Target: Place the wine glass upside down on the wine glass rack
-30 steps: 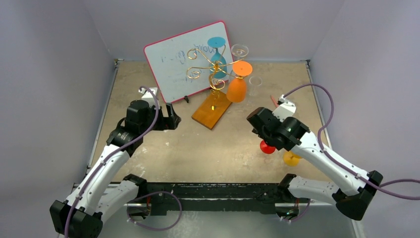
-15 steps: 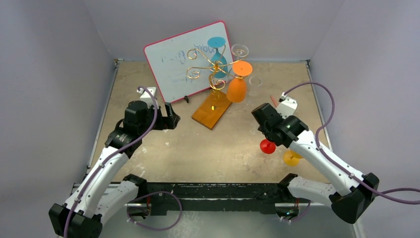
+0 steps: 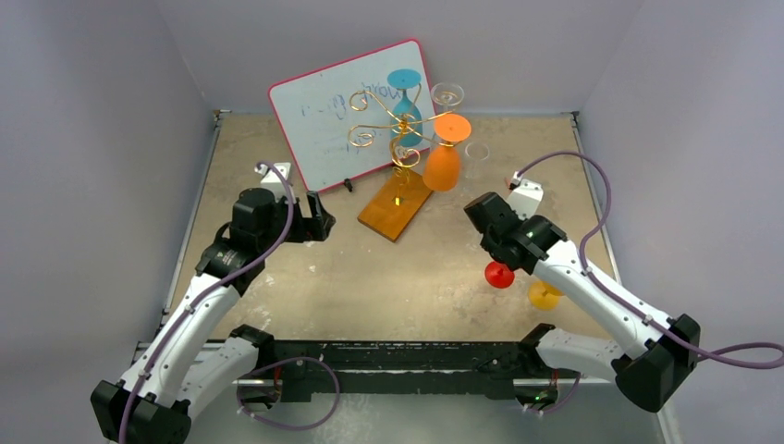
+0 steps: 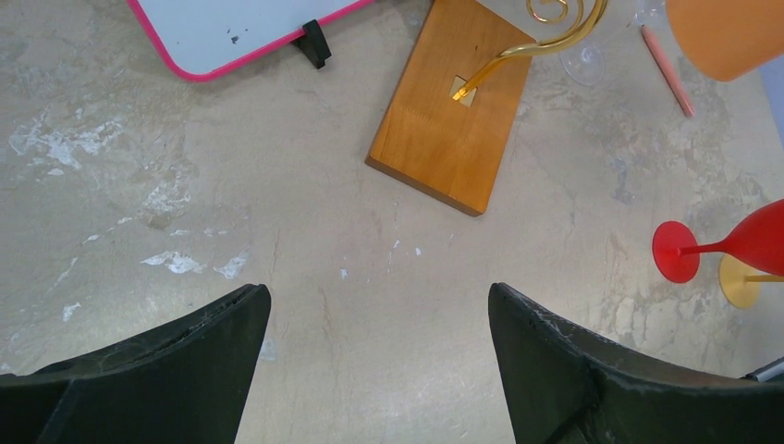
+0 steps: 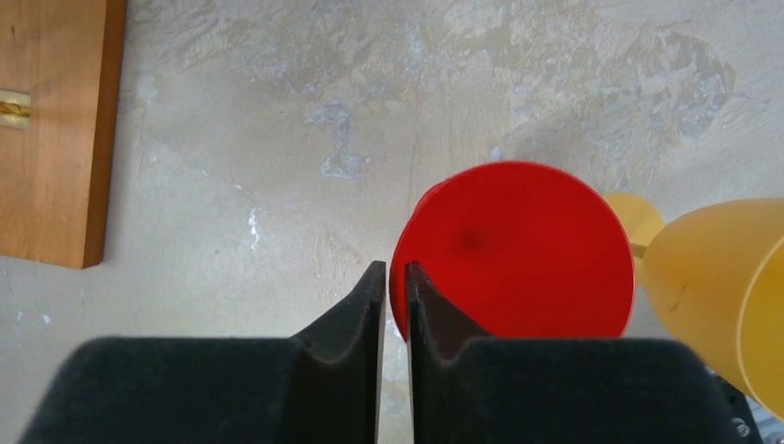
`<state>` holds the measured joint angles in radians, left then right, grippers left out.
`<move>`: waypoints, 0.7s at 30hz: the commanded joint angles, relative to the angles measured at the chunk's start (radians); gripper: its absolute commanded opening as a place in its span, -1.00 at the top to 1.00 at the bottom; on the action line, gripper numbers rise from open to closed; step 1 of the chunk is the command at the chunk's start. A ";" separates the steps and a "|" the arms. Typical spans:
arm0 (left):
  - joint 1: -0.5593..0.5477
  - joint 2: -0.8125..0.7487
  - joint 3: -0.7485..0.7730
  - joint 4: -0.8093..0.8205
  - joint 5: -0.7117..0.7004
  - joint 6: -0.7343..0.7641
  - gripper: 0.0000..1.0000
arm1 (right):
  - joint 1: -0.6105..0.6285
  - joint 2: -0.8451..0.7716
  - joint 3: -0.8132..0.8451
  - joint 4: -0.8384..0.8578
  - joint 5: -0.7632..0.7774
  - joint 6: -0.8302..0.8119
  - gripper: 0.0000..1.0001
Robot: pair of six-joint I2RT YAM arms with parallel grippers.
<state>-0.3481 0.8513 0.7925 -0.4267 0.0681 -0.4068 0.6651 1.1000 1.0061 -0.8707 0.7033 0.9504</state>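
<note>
Right gripper (image 5: pixel 395 277) clenched, fingers almost touching with only a sliver between them, closing on the rim of the red glass. Hangs over the table (image 3: pixel 370 287) near its right side, at the red glass (image 5: pixel 518 250). In the right wrist view, red rim between the fingertips; cannot tell whether touching.

Red glass upright on its foot on the table, bowl opening up. Not on the rack, well apart from it. Yellow glass (image 3: pixel 544 295) just beside the red one, nearer the arm bases, likewise upright.

Rack upright at the far middle of the table, gold scrolls above a wooden base (image 4: pixel 450 102). Orange glass (image 3: pixel 443 166) hung upside down on the right-hand scroll, bowl low beside the base. Blue glass (image 3: pixel 405 109) upside down at the back of the scrolls. Clear glass (image 3: pixel 477 151) on the table just right of the orange one.

Left gripper (image 4: pixel 379 291) released, fingers spread wide, empty. Hovers over bare table on the near-left side of the base, facing it, apart from it. Pink-framed whiteboard (image 3: pixel 342 111) propped at a tilt behind and left of the rack.
</note>
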 commanded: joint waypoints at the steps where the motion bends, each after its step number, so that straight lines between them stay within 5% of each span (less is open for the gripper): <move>1: 0.004 -0.024 -0.003 0.051 -0.018 0.016 -0.74 | -0.005 0.005 0.001 0.024 -0.006 -0.040 0.83; 4: 0.004 -0.028 -0.004 0.051 -0.019 0.014 -0.73 | -0.005 -0.004 0.004 0.023 -0.013 -0.054 1.00; 13: 0.003 -0.030 -0.012 0.076 -0.001 0.003 -0.66 | -0.004 -0.070 0.049 0.075 -0.092 -0.184 1.00; 21: 0.003 -0.101 -0.024 0.170 0.059 0.006 -0.57 | -0.005 -0.188 0.132 0.152 -0.366 -0.402 1.00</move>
<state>-0.3481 0.8036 0.7811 -0.3717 0.0818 -0.4084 0.6643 0.9871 1.0817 -0.7990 0.4999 0.6846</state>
